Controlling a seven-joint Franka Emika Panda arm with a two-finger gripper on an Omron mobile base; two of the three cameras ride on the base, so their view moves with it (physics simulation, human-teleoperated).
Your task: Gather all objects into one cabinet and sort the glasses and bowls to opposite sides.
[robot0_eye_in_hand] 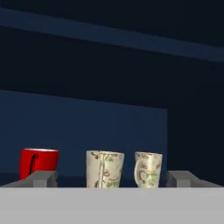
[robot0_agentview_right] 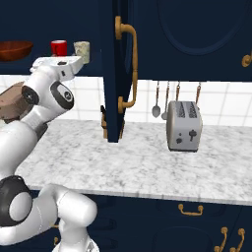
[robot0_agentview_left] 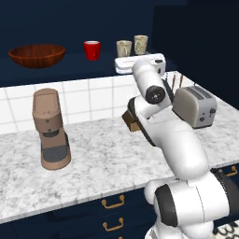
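nearest in the left base view is the robot's white arm [robot0_agentview_left: 179, 154], climbing from the lower right of the frame over the marble table [robot0_agentview_left: 107, 154] toward the open navy cabinet [robot0_agentview_left: 65, 70] along the top. its gripper [robot0_eye_in_hand: 111, 178] sits at the front edge of the cabinet shelf, and in the hand view the two grey fingertips stand far apart near the bottom left and bottom right; the jaws are open and hold nothing.

on the shelf, in the upper part of the left base view, the things stand in a row. the wide brown wooden bowl [robot0_agentview_left: 37, 55] is at the upper left, well apart from the rest. the red cup [robot0_agentview_left: 92, 49] is to its right, near the top centre. right of that are two cream tumblers [robot0_agentview_left: 124, 48], close beside each other but not touching, the second tumbler [robot0_agentview_left: 141, 44] a little further back and to the right. all are upright. in the hand view the red cup is at the lower left and the two tumblers sit side by side between the fingertips.

on the table, a brown coffee machine [robot0_agentview_left: 50, 128] stands at the left of the frame and a silver toaster [robot0_agentview_left: 196, 105] at the right. in the right base view the cabinet door [robot0_agentview_right: 118, 74] hangs open in the middle of the frame.
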